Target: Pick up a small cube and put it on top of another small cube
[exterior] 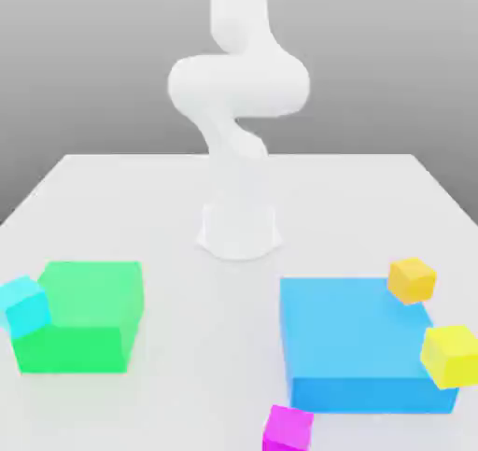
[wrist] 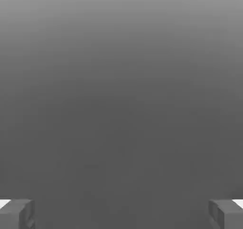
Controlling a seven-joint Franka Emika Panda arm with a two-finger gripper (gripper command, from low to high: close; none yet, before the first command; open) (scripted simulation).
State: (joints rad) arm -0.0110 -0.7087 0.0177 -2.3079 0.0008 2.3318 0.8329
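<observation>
The small magenta cube (exterior: 288, 429) rests on the white table at the front edge of the exterior view, just in front of the large blue block. The small cyan cube (exterior: 24, 305) sits at the exterior view's left, touching the corner of the big green block. In the hand view my gripper (wrist: 121, 214) is open, its two grey fingertips (wrist: 17, 213) far apart with nothing between them and only plain grey background beyond. The white arm (exterior: 238, 113) rises from its base at the table's middle and leaves the picture upward.
A large green block (exterior: 84, 317) stands at the exterior view's left and a large flat blue block (exterior: 359, 345) at the right. A small orange cube (exterior: 412, 279) and a small yellow cube (exterior: 452, 354) sit by the blue block's right side. The arm's base (exterior: 239, 230) stands mid-table.
</observation>
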